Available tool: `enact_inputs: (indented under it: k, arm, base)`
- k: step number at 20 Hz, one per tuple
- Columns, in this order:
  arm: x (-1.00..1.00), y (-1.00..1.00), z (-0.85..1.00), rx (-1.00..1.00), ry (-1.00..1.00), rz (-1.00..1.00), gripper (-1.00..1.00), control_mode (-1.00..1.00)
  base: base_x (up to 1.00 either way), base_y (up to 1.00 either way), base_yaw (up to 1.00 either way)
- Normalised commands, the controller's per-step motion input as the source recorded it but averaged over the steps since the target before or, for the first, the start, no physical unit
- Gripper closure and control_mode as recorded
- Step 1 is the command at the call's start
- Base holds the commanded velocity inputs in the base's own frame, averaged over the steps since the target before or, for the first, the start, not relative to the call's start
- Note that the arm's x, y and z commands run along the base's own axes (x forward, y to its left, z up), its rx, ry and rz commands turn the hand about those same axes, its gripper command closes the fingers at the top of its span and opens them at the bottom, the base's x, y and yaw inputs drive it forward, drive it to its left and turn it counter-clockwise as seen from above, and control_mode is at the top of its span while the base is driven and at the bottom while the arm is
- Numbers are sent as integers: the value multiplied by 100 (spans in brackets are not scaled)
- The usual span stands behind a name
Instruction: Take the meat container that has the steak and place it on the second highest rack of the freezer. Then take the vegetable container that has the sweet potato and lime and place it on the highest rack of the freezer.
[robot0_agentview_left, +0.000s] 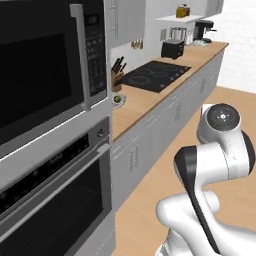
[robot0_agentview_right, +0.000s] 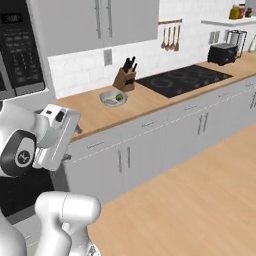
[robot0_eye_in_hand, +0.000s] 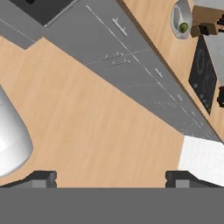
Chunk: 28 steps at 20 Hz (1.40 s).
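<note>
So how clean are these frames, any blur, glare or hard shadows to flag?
Left base view: flat, even rendered light, with only faint reflections on the oven door. Right base view: soft throughout, and the vegetable container is small, its contents hard to read. Hand view: rolled sideways, floor and cabinets run diagonally; the lime reads clearly, and the open end effector casts no hard shadow.

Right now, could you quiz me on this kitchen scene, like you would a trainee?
1. True or false: the tool is holding something.
2. What stands right beside the vegetable container on the counter? A) toaster B) knife block C) kettle
3. What green thing lies in that bowl?

Key: 1. False, its tips stand wide apart above bare floor. 2. B, the knife block. 3. The lime.
</note>
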Motion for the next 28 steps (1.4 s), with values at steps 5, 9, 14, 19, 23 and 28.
enact_inputs:
  k: [5, 9, 14, 19, 23, 28]
  arm:
    - [0, 0, 0, 0, 0, 0, -100, 100]
    - [0, 0, 0, 0, 0, 0, -100, 100]
    - [0, 0, 0, 0, 0, 0, -100, 100]
    - [0, 0, 0, 0, 0, 0, -100, 100]
    - [0, 0, 0, 0, 0, 0, -100, 100]
    - [0, 0, 0, 0, 0, 0, -100, 100]
  base:
    - [92, -53, 33]
    - [72, -45, 36]
    - [73, -35, 41]
    - [62, -30, 42]
    - [61, -23, 44]
    - [61, -16, 46]
